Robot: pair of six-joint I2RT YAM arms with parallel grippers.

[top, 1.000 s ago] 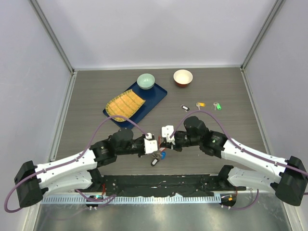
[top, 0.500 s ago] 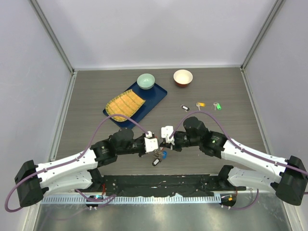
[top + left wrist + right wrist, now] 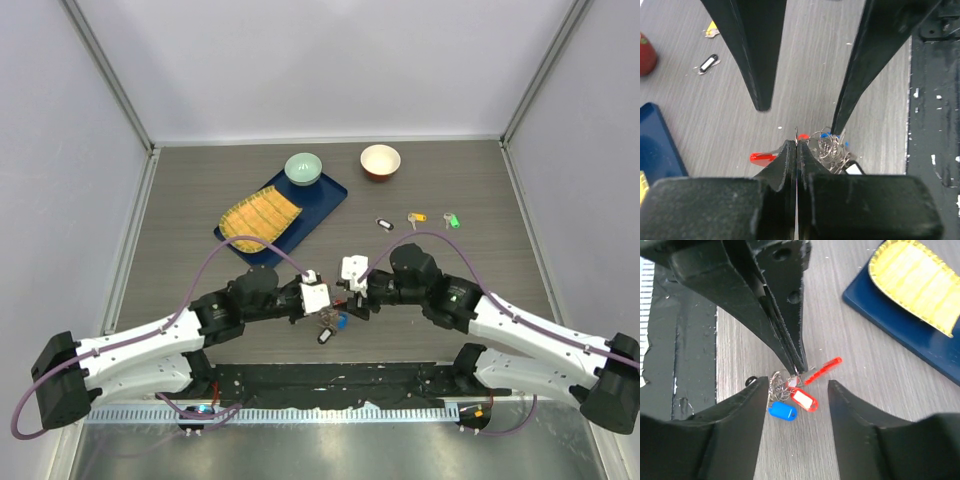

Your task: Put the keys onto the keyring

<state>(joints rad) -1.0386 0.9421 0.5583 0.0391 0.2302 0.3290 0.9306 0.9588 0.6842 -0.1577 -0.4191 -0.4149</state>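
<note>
The left gripper (image 3: 796, 148) has its jaws pressed tight together on a thin wire ring of the keyring (image 3: 790, 396). The rest of the bunch is gathered just beneath the pinched tips, at the near middle of the table (image 3: 190, 200). The right gripper (image 3: 795, 385) stands wide, one finger to each side of the bunch. The keys (image 3: 416, 217) lie in a short row farther away and to the right, well apart from both grippers.

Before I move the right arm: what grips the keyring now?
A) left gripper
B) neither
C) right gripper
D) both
A: the left gripper is shut on a thin metal ring of the keyring, while the right gripper stands open, a finger on either side of it.
</note>
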